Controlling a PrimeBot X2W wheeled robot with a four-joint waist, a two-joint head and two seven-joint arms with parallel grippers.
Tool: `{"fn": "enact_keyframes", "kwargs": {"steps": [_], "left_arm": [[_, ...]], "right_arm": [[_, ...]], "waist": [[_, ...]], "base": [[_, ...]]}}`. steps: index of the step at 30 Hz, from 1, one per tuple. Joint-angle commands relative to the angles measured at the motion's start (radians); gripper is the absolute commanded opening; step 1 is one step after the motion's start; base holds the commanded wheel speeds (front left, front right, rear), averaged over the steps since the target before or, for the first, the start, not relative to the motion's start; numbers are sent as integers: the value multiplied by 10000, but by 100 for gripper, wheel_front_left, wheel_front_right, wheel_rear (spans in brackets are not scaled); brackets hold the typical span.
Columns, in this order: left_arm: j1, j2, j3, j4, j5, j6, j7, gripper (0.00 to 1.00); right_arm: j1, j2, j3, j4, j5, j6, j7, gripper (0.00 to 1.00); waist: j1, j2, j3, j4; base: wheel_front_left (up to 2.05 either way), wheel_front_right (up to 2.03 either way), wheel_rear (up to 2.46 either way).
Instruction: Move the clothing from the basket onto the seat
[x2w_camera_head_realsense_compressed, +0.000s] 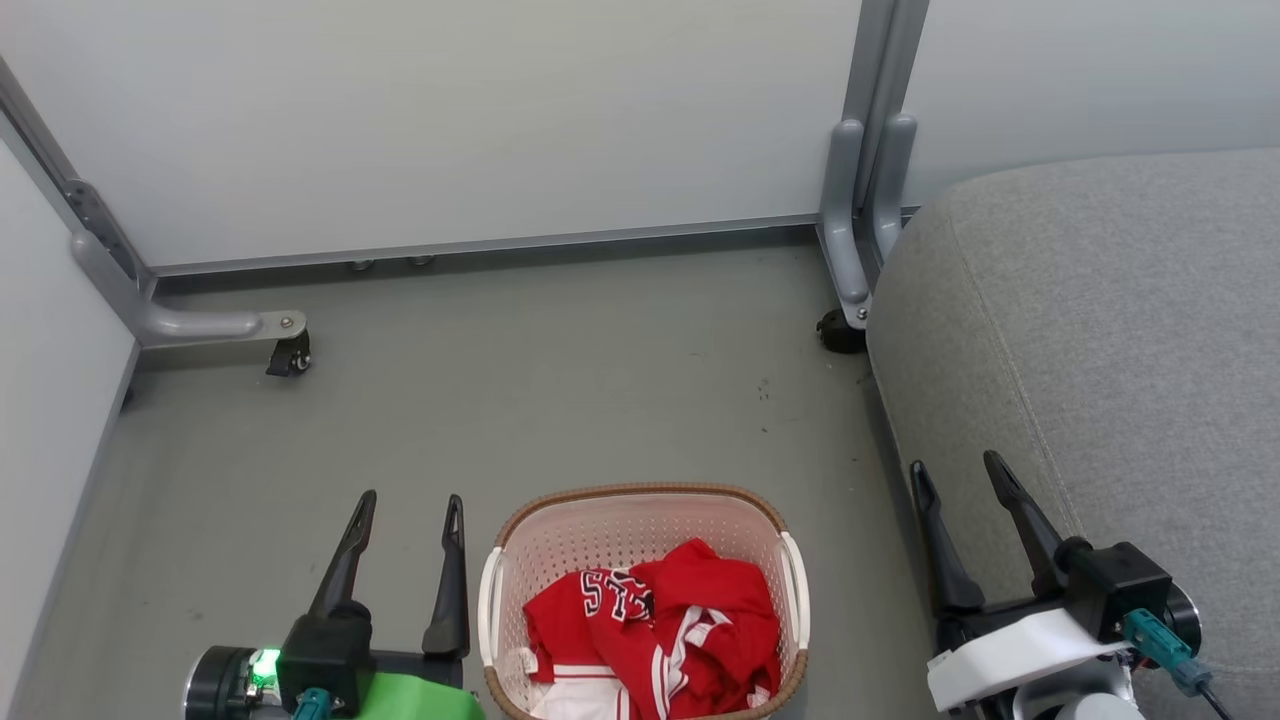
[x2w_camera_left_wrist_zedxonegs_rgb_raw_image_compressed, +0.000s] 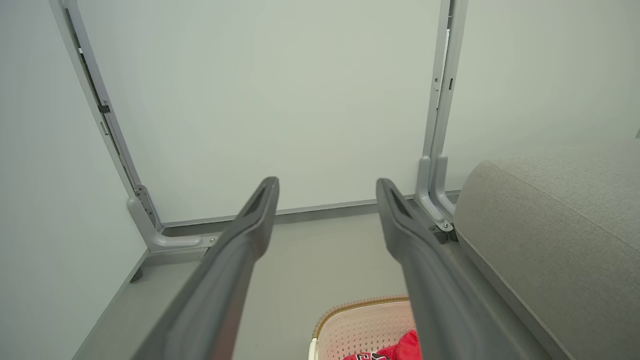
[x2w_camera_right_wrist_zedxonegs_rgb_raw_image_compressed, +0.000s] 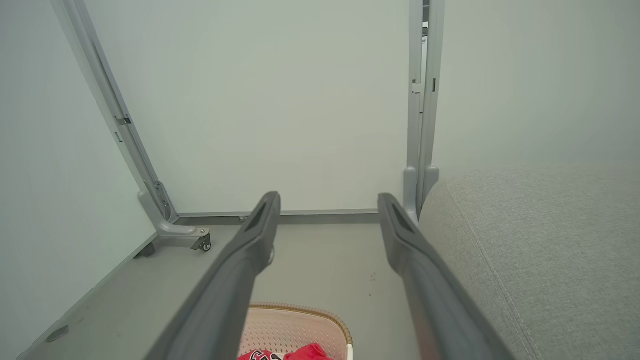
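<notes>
Head view: we find the clothing (x2w_camera_head_realsense_compressed: 690, 610) heaped in the basket (x2w_camera_head_realsense_compressed: 640, 492), with the left gripper (x2w_camera_head_realsense_compressed: 412, 500) just beside it and the right gripper (x2w_camera_head_realsense_compressed: 953, 465) farther off, both parted and empty. Left wrist view: the clothing lies below-right. Right wrist view: the clothing lies below-left, the seat (x2w_camera_right_wrist_zedxonegs_rgb_raw_image_compressed: 525, 250) rightward.

The basket (x2w_camera_head_realsense_compressed: 640, 492) sits upright on the floor. It's cream-white perforated plastic with a brown woven-look rim and white side handles. The clothing (x2w_camera_head_realsense_compressed: 655, 630) is bunched up inside it toward one end, red with white stripes and panels, and one piece has black-and-white lettering facing up. The seat (x2w_camera_head_realsense_compressed: 1100, 330) is a big light-grey fabric cushion with a stitched seam. It's near the basket, not touching.
</notes>
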Motion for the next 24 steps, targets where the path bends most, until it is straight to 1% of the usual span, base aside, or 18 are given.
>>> {"fn": "enact_keyframes", "kwargs": {"steps": [1,6,24], "left_arm": [[122,14,-37,-38,239,37,-97,100],[137,11,-92,-17,631,-35,-192,100],[112,-2,-124,147,553,-59,-151,100]], "right_arm": [[127,-47,34,-67,-197,4,-88,100],[145,-49,68,-69,-456,4,-164,100],[138,-49,120,40,-389,2,-158,100]], "waist": [[0,0,-9,1],[0,0,-24,7],[0,0,-68,-9]], "base": [[0,0,0],[0,0,0],[0,0,0]]}}
